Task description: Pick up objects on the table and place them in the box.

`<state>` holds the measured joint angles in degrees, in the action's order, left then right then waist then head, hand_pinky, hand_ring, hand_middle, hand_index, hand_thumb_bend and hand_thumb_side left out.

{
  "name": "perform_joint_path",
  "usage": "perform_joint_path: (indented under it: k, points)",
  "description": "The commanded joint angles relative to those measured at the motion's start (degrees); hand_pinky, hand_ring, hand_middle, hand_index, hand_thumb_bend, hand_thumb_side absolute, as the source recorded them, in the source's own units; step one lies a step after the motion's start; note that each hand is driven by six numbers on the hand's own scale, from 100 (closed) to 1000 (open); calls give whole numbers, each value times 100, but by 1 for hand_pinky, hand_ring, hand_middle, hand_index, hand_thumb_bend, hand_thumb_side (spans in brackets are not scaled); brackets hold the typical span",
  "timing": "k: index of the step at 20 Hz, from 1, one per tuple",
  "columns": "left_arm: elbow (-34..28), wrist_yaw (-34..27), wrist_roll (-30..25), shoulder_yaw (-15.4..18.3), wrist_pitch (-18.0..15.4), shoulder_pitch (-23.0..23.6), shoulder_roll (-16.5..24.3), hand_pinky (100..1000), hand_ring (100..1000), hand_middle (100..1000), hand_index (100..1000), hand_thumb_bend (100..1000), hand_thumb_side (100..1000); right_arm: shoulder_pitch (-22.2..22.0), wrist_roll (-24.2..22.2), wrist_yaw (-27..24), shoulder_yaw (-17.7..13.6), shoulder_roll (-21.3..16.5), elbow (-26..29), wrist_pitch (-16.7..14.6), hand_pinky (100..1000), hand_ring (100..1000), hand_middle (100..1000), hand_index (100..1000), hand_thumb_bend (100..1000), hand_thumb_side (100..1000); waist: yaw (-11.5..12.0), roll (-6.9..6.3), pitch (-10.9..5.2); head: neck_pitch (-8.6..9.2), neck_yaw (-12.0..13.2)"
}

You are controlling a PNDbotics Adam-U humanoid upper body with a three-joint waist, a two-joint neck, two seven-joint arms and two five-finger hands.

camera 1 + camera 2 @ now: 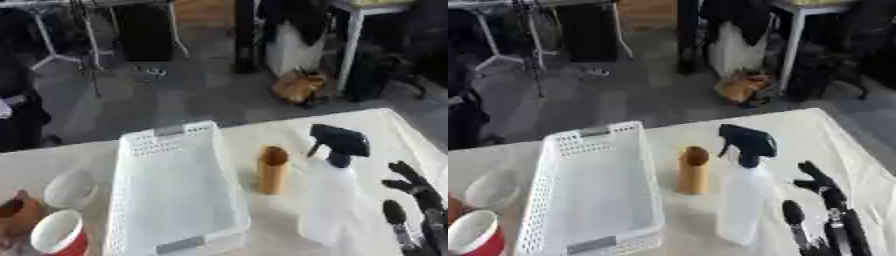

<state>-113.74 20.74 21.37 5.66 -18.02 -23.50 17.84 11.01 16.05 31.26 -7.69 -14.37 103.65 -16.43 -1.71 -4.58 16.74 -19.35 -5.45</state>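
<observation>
A white perforated box (pixel 175 190) lies empty on the table, left of centre. Just right of it an orange-brown cylinder (pixel 272 170) stands upright. Further right stands a clear spray bottle with a black trigger head (pixel 331 190). My right hand (pixel 826 210) shows at the lower right, right of the bottle and apart from it, fingers straight and spread, holding nothing. Left of the box are a red cup (pixel 59 234), a pale cup (pixel 70 189) and a brown object (pixel 16 215). My left hand is in no view.
The table is covered with a white cloth (pixel 385 130); its far edge runs diagonally behind the box and bottle. Beyond it lie grey floor, table legs, stands and a brown bag (pixel 299 86).
</observation>
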Motion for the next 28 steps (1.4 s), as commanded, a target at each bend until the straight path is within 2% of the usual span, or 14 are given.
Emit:
perform_joint_path:
  k: [1, 8, 13, 14, 16, 17, 18, 19, 28]
  points:
    - [-85, -27, -28, 43, 2, -20, 85, 925, 777, 756, 863, 100, 939, 19, -66, 47, -74, -136, 206, 30, 927, 784, 898, 1000, 399, 1000, 0, 26, -76, 92, 14]
    - [-85, -29, -31, 48, -3, -19, 83, 924, 778, 757, 864, 100, 938, 42, -119, 41, -90, -151, 173, 60, 934, 789, 905, 1000, 400, 1000, 10, 26, -69, 85, 6]
    - [-85, -32, -16, 46, -18, -18, 76, 925, 780, 760, 864, 100, 941, 72, -400, 86, -99, -196, 106, 122, 945, 800, 918, 1000, 437, 1000, 19, 42, -64, 65, -18]
    - [-85, -33, -15, 46, -19, -16, 75, 925, 780, 759, 864, 100, 941, 75, -454, 90, -103, -199, 98, 134, 957, 808, 928, 1000, 496, 1000, 21, 44, -64, 60, -27]
    - [-85, -35, -18, 43, -20, -13, 71, 925, 779, 759, 864, 100, 942, 91, -651, 90, -99, -214, 25, 196, 960, 810, 931, 1000, 505, 1000, 31, 49, -62, 40, -73]
    - [-85, -36, -18, 43, -20, -13, 70, 926, 779, 759, 864, 100, 942, 108, -743, 77, -102, -219, -7, 225, 974, 816, 935, 1000, 585, 1000, 36, 49, -60, 36, -102]
    - [-85, -38, -17, 44, -20, -14, 70, 926, 779, 759, 864, 100, 942, 124, -820, 60, -109, -223, -28, 246, 974, 816, 935, 1000, 585, 1000, 39, 48, -59, 34, -117]
    - [-85, -40, -19, 41, -20, -14, 64, 926, 779, 759, 864, 100, 942, 150, -936, 54, -99, -234, -84, 278, 992, 825, 945, 1000, 654, 1000, 44, 46, -58, 41, -146]
    - [-85, -60, -43, 34, -17, -14, 35, 925, 778, 759, 863, 100, 941, 346, -1754, -88, -130, -244, -410, 440, 1000, 846, 963, 1000, 685, 1000, 57, 8, -35, 85, -204]
